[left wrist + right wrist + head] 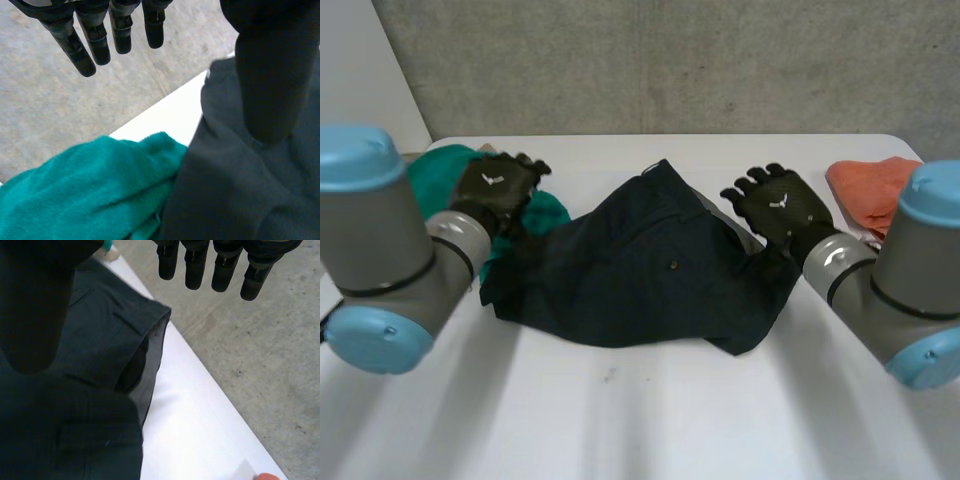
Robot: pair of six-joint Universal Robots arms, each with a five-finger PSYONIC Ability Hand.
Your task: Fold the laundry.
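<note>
On the white table (640, 420) a teal towel (440, 165) lies beneath our left hand (498, 185), whose fingers are straight and hold nothing, at the left end of a crumpled dark garment (640, 270) — trousers, it seems. Our right hand (782, 205) hovers at the garment's right end, its fingers likewise straight and empty, and an orange cloth (870, 190) lies beyond it. We judge the fold not yet begun — next we must pinch both ends and spread the garment flat. The laundry lies loose, in no container.

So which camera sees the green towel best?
Left wrist view: the green towel lies big and uncovered. In the head view the left hand hides part; the right wrist view catches a sliver.
</note>
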